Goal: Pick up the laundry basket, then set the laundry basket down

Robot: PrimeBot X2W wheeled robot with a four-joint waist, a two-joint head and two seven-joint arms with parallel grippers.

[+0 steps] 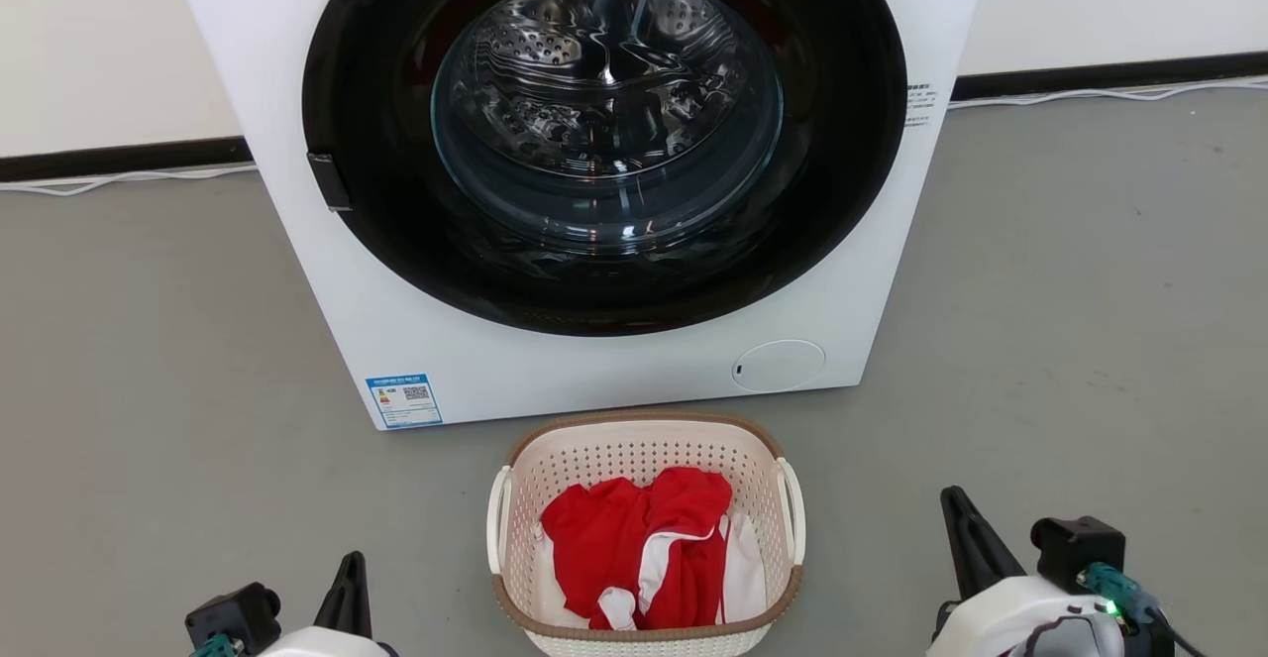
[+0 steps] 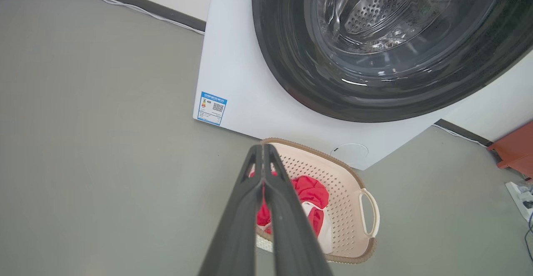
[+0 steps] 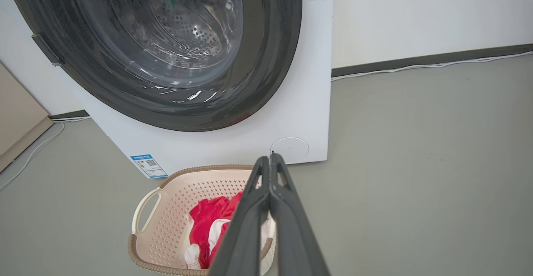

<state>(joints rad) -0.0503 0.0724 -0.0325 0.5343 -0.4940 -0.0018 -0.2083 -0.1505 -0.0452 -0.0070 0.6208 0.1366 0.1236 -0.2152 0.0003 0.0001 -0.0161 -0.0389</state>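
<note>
1 basket btwn L/R hands, apart

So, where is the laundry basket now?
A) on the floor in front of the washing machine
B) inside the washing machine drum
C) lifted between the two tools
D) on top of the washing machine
A: the laundry basket rests on the grey floor, just in front of the washing machine.

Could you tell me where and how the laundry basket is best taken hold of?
I'd take the laundry basket by its two white loop handles, the left handle with the left tool, the right handle with the right tool, each from its own side. The loops stand proud of the side walls.
</note>
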